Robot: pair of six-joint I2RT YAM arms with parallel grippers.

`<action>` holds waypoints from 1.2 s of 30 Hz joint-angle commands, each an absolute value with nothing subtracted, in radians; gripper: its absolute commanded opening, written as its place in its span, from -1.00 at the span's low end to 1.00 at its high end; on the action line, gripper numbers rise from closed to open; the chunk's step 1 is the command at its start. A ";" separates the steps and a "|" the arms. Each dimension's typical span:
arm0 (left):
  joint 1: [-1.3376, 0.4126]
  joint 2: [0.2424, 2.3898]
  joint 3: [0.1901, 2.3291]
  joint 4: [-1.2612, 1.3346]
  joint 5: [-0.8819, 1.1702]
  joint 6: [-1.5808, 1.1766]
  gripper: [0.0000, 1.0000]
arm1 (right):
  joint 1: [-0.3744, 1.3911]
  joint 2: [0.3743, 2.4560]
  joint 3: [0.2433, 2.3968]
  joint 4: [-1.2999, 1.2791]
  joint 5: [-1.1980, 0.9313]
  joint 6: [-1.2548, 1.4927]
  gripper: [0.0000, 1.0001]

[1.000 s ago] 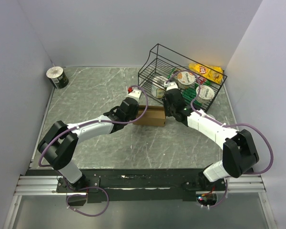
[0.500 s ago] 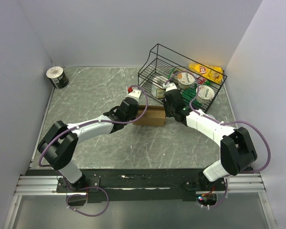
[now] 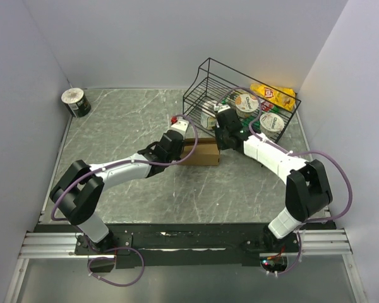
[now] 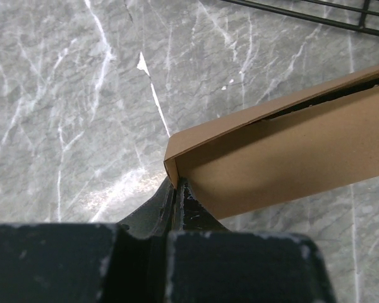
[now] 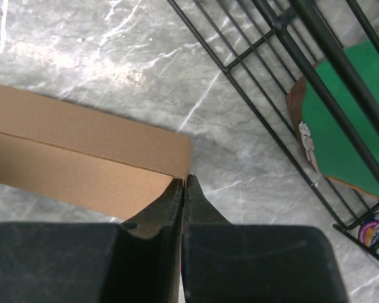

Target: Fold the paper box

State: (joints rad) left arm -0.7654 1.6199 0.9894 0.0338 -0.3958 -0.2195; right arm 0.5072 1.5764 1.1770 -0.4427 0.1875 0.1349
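Observation:
The paper box (image 3: 205,153) is a shallow brown cardboard box lying on the marble table, between my two grippers. My left gripper (image 3: 189,148) is shut on the box's left end; in the left wrist view its tips (image 4: 175,186) pinch the thin cardboard wall at the corner of the box (image 4: 290,151). My right gripper (image 3: 220,145) is shut with its tips pressed together. In the right wrist view those tips (image 5: 184,180) sit right at the right end corner of the box (image 5: 82,151), and I see nothing between them.
A black wire basket (image 3: 202,82) stands tilted just behind the box, holding yogurt cups (image 3: 245,102) and a yellow snack bag (image 3: 275,95). Its wires (image 5: 265,120) run close to my right fingers. A small roll (image 3: 76,102) sits at the far left corner.
My right gripper has shut and its arm has shifted a little toward the back, to the box's right end. The left arm and the box have stayed put.

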 commanded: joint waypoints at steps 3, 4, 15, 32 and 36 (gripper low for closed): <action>-0.793 1.666 0.940 -0.052 -0.463 -0.147 -0.98 | 0.483 1.614 1.296 -0.564 0.063 0.225 -1.00; -0.798 1.669 0.939 -0.049 -0.469 -0.146 -0.98 | 0.474 1.614 1.299 -0.566 0.046 0.241 -1.00; -0.850 1.686 0.920 -0.014 -0.572 -0.106 -0.98 | 0.416 1.623 1.324 -0.568 -0.101 0.294 -1.00; -0.874 1.694 0.937 -0.023 -0.545 -0.143 -0.98 | 0.431 1.577 1.235 -0.451 -0.091 0.374 -1.00; -0.876 1.694 0.936 -0.017 -0.546 -0.137 -0.98 | 0.433 1.586 1.256 -0.460 -0.095 0.379 -1.00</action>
State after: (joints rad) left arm -0.8543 1.6493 0.9619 0.1066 -0.6052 -0.1425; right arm 0.4080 1.6142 1.2411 -0.5179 -0.0414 0.3305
